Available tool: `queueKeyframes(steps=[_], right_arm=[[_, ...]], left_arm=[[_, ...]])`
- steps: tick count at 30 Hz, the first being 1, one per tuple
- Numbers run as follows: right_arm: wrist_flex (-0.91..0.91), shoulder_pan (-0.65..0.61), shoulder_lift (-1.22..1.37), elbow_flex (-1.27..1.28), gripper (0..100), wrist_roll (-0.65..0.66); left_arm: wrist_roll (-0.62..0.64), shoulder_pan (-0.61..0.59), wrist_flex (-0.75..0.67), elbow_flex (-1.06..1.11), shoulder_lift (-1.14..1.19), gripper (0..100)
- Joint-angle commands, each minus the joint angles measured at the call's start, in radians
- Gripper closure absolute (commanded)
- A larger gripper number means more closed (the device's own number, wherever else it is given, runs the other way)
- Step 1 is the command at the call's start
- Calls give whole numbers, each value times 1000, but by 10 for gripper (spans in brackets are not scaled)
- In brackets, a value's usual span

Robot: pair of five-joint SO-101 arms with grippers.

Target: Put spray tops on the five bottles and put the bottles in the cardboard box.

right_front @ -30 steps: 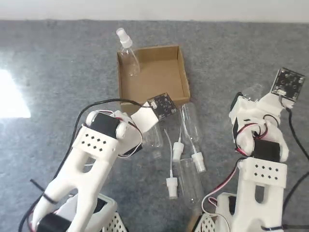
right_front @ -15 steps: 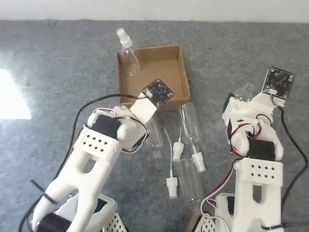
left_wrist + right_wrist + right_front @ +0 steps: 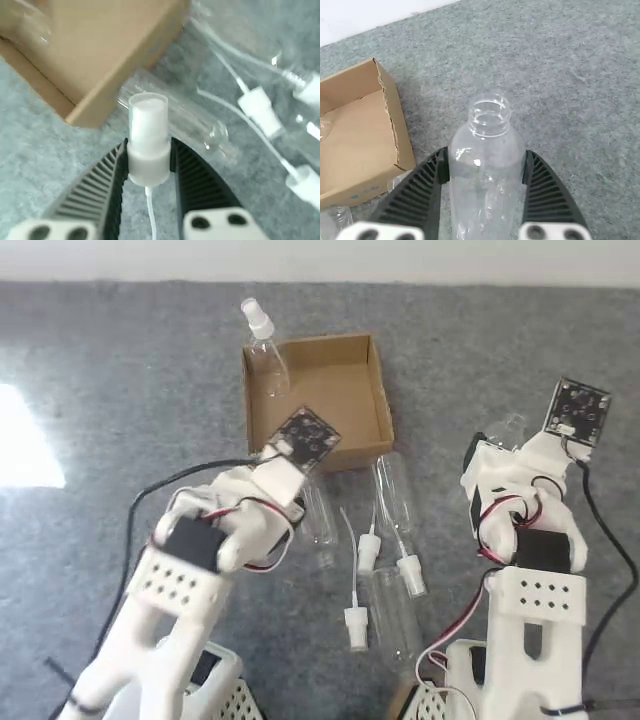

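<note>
A: Left hand (image 3: 148, 152), status?
B: Closed on a white spray top (image 3: 148, 122), jaws pressed to either side of its collar, dip tube (image 3: 149, 210) hanging between them. It is held above the counter (image 3: 120, 370), just off the 6 o'clock edge of the cardboard box (image 3: 383, 390).
A: Anything beneath it?
B: A bare bottle (image 3: 195, 120) lying on its side against the box wall, directly below the held top.
A: Right hand (image 3: 485, 162)?
B: Clamped around an uncapped bottle (image 3: 490, 122), open neck pointing away from the wrist. Position: 3 o'clock from the box, near it but not touching.
A: Box contents?
B: One capped bottle (image 3: 266, 350), leaning over the 11 o'clock corner.
A: Clutter on the counter?
B: At the box's 6 o'clock side, between the two arms: three open bottles (image 3: 395, 490) lying down, with three loose tops (image 3: 368, 548) among them, tubes pointing towards the box. One of those bottles is partly hidden under the left arm.
</note>
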Motion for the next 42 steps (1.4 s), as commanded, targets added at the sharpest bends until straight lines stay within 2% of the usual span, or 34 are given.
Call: queueKeyframes(steps=[1,14,18,21,31,38,42], right_arm=[[-7,-38,-33,-12,909,21],[-4,-139,-33,-6,909,23],[-4,-196,-33,9,909,26],[18,-240,-33,12,909,81],[30,-369,-33,20,909,121],[21,-466,-33,20,909,121],[1,-515,-33,20,909,121]], left_arm=[[35,-48,-48,22,-152,988],[147,-64,-48,130,-443,988],[183,-127,-48,145,-523,988],[209,-160,-48,166,-585,988],[212,-158,-48,239,-798,988],[259,-166,-84,265,-861,988],[285,-218,-146,260,-862,988]])
